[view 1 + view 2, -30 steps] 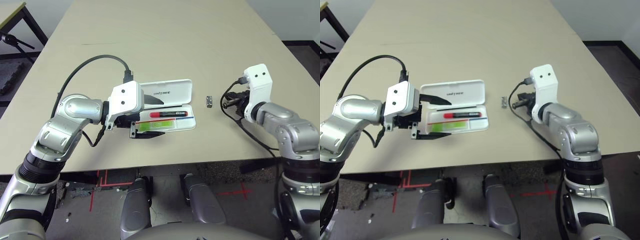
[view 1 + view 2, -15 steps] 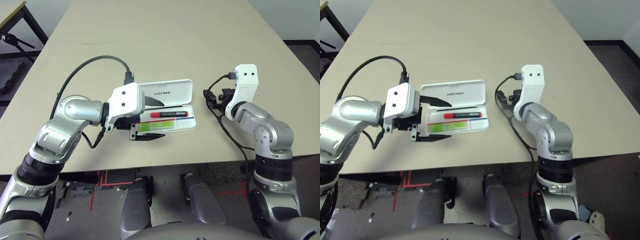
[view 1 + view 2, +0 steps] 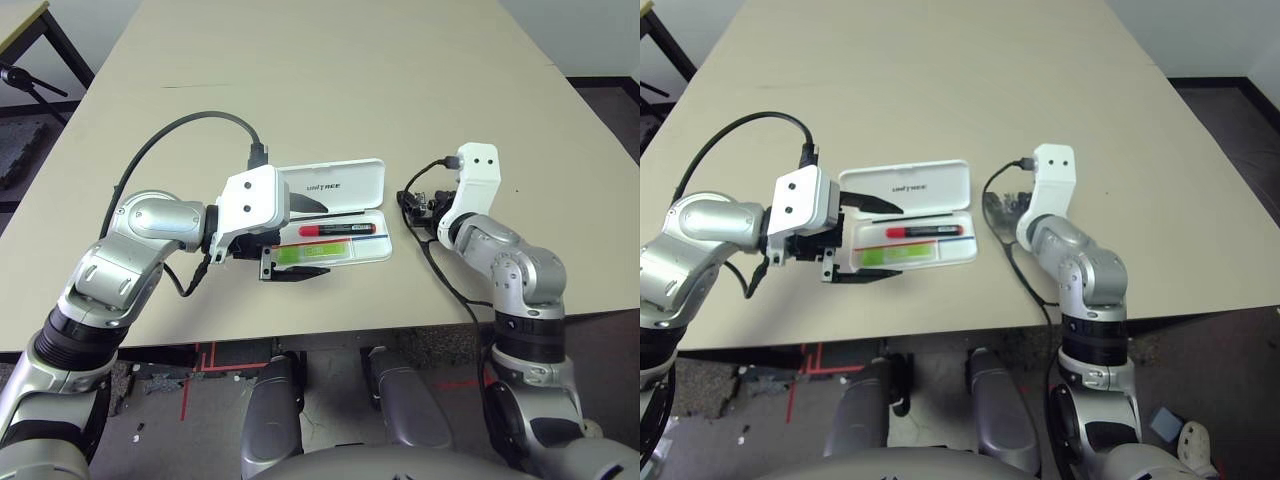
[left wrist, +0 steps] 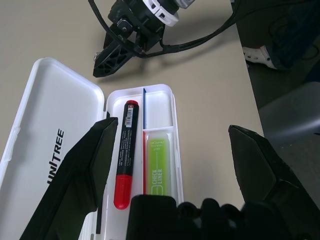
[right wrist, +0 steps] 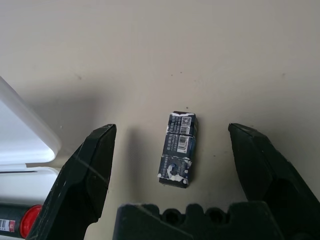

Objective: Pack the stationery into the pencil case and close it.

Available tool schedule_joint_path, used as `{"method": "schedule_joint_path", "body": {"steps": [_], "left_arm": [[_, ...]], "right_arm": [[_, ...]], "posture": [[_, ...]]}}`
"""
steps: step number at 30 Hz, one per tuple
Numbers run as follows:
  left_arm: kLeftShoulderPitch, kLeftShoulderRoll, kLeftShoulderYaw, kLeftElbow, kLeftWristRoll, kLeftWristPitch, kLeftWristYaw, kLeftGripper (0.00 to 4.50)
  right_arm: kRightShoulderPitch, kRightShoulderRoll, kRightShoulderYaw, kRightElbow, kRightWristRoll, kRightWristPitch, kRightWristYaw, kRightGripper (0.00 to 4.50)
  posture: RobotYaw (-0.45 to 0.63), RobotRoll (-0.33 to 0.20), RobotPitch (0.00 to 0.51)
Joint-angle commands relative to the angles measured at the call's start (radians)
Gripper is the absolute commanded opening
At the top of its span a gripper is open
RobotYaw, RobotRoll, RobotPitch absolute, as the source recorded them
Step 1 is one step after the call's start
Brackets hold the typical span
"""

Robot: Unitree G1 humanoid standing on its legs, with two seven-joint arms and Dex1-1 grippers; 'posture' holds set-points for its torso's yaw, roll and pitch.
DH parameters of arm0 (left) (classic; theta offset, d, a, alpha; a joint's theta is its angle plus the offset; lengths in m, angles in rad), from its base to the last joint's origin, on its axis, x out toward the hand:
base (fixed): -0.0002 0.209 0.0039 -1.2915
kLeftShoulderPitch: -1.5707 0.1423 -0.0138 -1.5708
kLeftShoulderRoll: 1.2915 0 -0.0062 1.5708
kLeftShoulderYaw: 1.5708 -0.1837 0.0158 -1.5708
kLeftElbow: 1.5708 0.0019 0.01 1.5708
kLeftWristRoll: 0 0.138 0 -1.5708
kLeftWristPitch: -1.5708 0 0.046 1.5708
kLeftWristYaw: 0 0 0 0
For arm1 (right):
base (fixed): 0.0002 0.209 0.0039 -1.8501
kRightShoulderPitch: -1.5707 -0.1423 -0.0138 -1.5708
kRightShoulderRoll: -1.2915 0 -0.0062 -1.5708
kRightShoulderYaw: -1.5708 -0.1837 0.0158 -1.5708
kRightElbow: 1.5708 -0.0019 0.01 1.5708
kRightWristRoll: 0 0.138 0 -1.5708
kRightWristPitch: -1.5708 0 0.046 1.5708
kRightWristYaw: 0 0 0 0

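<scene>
The pencil case [image 3: 335, 215] has its left end hidden behind the left gripper [image 3: 290, 240]. In the right wrist view, print on the small dark clip-like piece [image 5: 178, 149] is too small to read, and the red marker [image 5: 15, 224] is cut off at the picture's edge.

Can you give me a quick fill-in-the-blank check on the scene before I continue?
1. The white hard plastic pencil case lies on the beige table with its lid ____.
2. The slim red marker and the lime-green chunky highlighter both lie ____ the case.
3. The small dark labelled block lies on the table between the right gripper's ____ jaws.
4. The left gripper holds ____.

Missing words: open; inside; open; nothing
</scene>
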Motion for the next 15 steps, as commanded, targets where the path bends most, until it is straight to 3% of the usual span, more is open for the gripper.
{"method": "schedule_joint_path", "body": {"steps": [1, 4, 12, 15], "left_arm": [[0.011, 0.004, 0.002, -0.024, -0.009, 0.006, 0.005, 4.5], [0.012, 0.004, 0.003, -0.025, -0.009, 0.007, 0.005, 4.5], [0.011, 0.005, 0.0, -0.024, -0.007, 0.005, 0.003, 4.5], [0.01, 0.004, -0.001, -0.022, -0.006, 0.004, 0.003, 4.5]], "right_arm": [[0.016, 0.01, 0.004, 0.035, -0.002, 0.01, -0.002, 4.29], [0.016, 0.008, 0.003, 0.035, -0.001, 0.006, -0.002, 3.52], [0.015, -0.044, 0.007, -0.003, 0.001, 0.026, 0.027, 0.43], [0.005, -0.09, 0.018, -0.016, 0.001, 0.034, 0.056, 0.33]], "posture": [[-0.19, 0.0, 0.201], [-0.19, 0.0, 0.201], [-0.2, 0.0, 0.2], [-0.2, 0.0, 0.2]]}}
